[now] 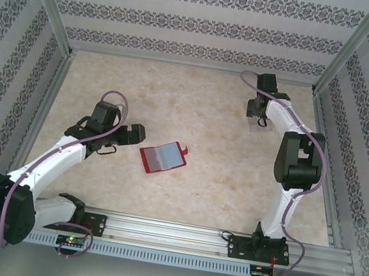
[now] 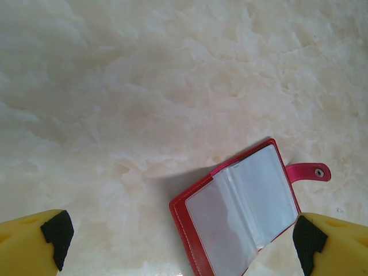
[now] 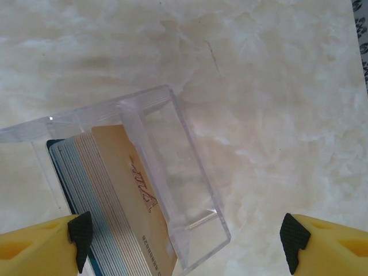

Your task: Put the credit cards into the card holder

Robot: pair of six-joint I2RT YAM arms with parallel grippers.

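The card holder [image 2: 241,210] is a small red wallet lying open on the table, its clear inner sleeves up and its snap tab to the right. It lies mid-table [image 1: 163,157]. My left gripper [image 2: 183,240] hovers open just off its far-left corner. The credit cards [image 3: 112,190] stand as a stack in a clear plastic box [image 3: 172,155], the top one beige with "VIP" on it. My right gripper [image 3: 187,237] is open above the box at the far right of the table [image 1: 256,116], with its left pad [image 3: 80,233] over the stack and nothing gripped.
The table [image 1: 204,106] is pale marble-patterned. Patterned walls with metal posts [image 1: 49,16] enclose it on three sides. A metal rail [image 1: 176,232] carrying the arm bases runs along the near edge.
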